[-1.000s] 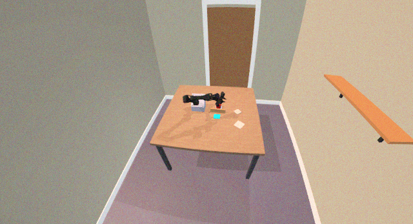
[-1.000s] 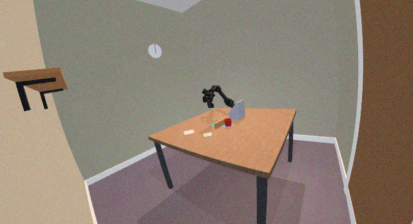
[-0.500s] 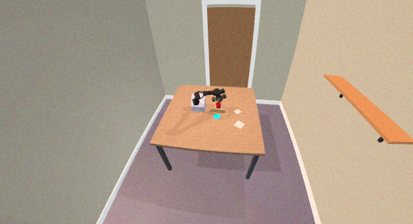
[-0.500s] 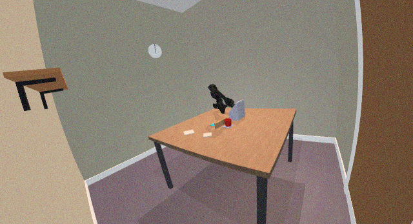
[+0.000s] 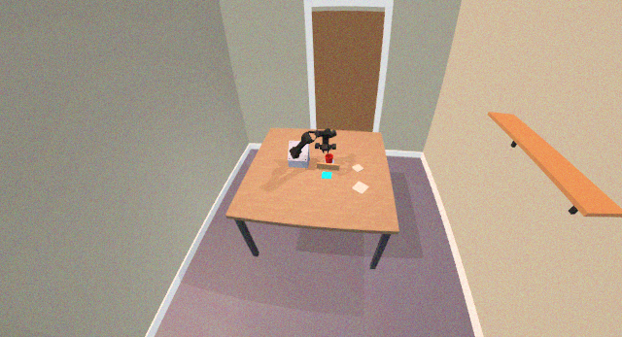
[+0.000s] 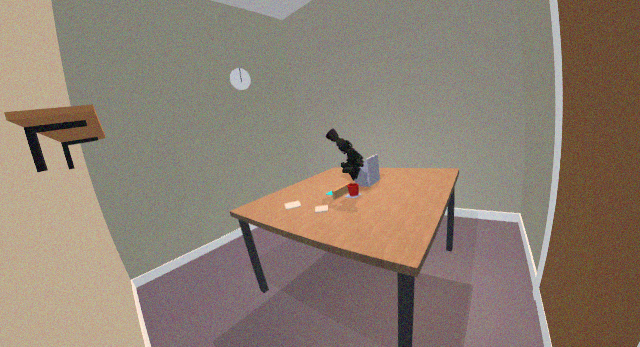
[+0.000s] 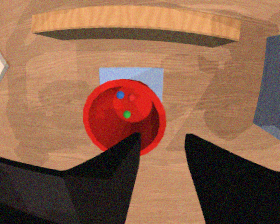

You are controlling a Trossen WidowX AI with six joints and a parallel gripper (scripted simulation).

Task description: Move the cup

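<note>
The red cup (image 5: pixel 328 158) (image 6: pixel 353 190) (image 7: pixel 98 117) stands upright on the pale blue pad (image 6: pixel 348 196) (image 7: pixel 108 75). A blue marble (image 7: pixel 120 95) and a green marble (image 7: pixel 127 114) lie inside it; a reddish spot beside them may be another. The cyan pad (image 5: pixel 327 175) (image 6: pixel 329 193) lies bare on the far side of the wooden bar from the cup. My gripper (image 5: pixel 327 151) (image 6: pixel 354 179) (image 7: pixel 163 139) is partly open and empty, pointing down above the cup. In the wrist view, one fingertip overlaps the cup's near rim and the other is right of the cup.
The low wooden bar (image 5: pixel 328 167) (image 6: pixel 341 191) (image 7: pixel 136 22) stands between the two pads. A grey-blue box (image 5: pixel 298 163) (image 6: pixel 373 172) (image 7: pixel 276 85) stands near the arm. Two cream tiles, one nearer (image 5: pixel 361 187) and one farther (image 5: pixel 358 168), lie on the table.
</note>
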